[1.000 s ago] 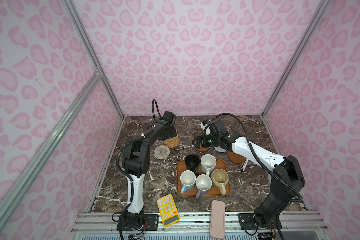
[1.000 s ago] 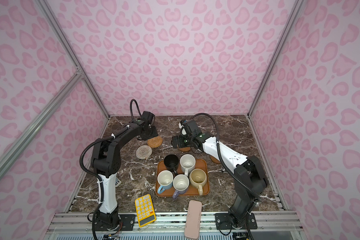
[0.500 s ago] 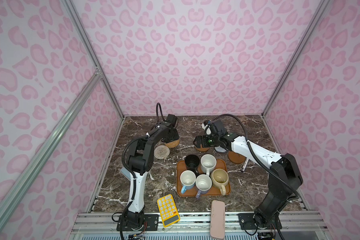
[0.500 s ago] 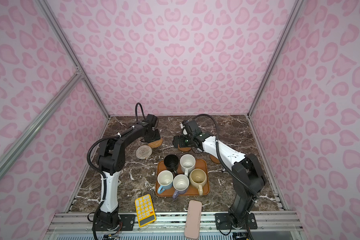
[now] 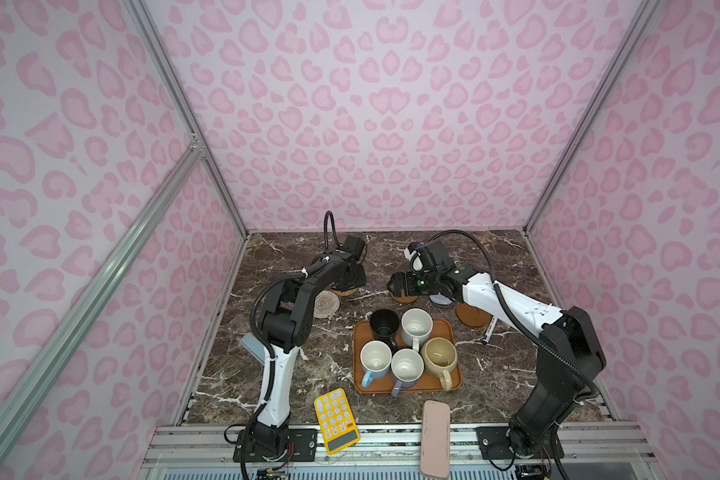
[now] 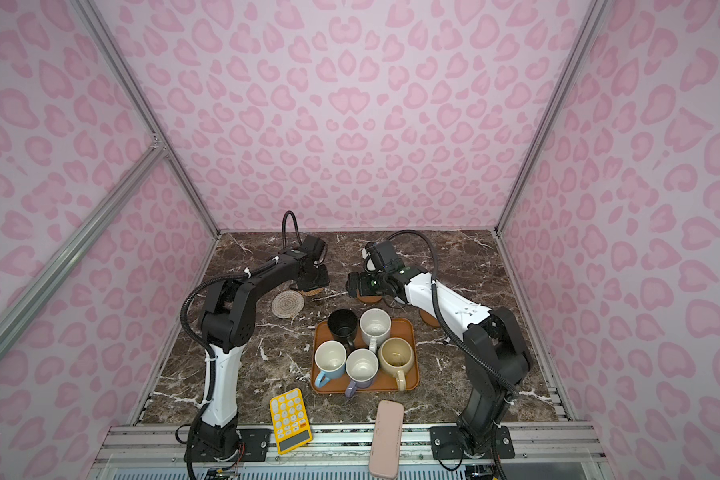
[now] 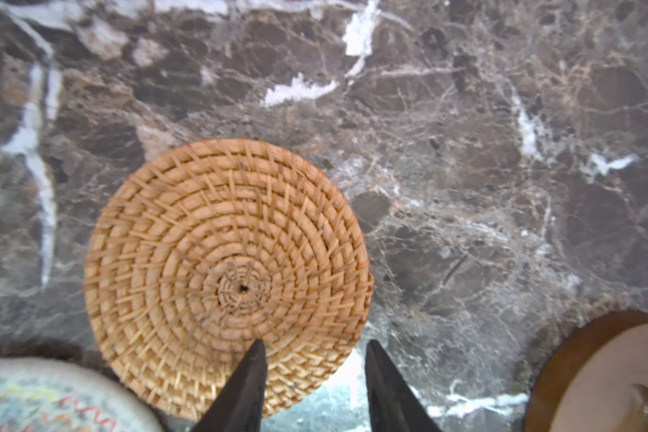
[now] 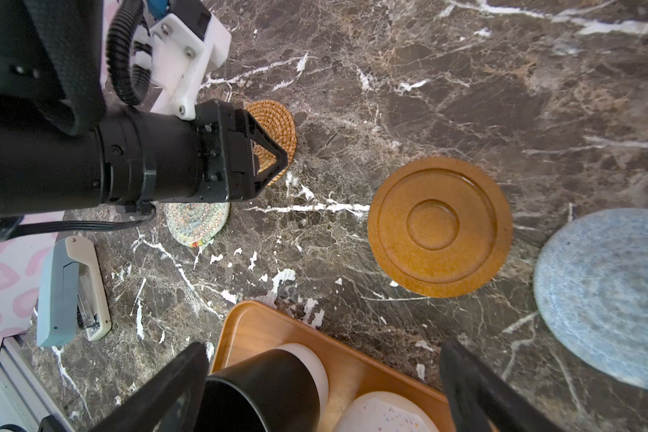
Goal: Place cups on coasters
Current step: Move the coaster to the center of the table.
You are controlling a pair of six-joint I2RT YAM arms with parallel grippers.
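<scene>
The left gripper [image 7: 313,348] points down at the counter [image 5: 516,270] with its jaws partly apart. One fingertip [image 7: 253,359] is over the rim of the tan rattan coaster [image 7: 225,269] and the other is over bare counter just beside it, so the rim lies between them. I cannot tell whether either finger touches the coaster. The cream woven coaster [image 7: 45,396] lies just beside the rattan one, and a brown wooden coaster [image 7: 606,374] lies a little further off on the other side.

The right gripper [image 8: 324,346] is wide open and holds nothing. In a top view it hangs over that wooden coaster [image 5: 406,296], just behind the tray [image 5: 445,328]. In the right wrist view the black mug [image 8: 262,389] and the speckled white mug [image 8: 386,413] show between its fingers, both standing on the tray. The grey-blue crocheted coaster [image 8: 606,295] lies flat near the wooden one.

All five mugs stand upright on the tray. The black and speckled white ones are at the back. The light-blue one [image 5: 376,359], the lavender one [image 5: 407,368] and the beige one [image 5: 439,357] are in front. A second wooden coaster [image 5: 472,318] lies just beside the tray, under the right arm. A yellow calculator [image 5: 335,419] and a pink case [image 5: 435,438] lie at the front edge.
</scene>
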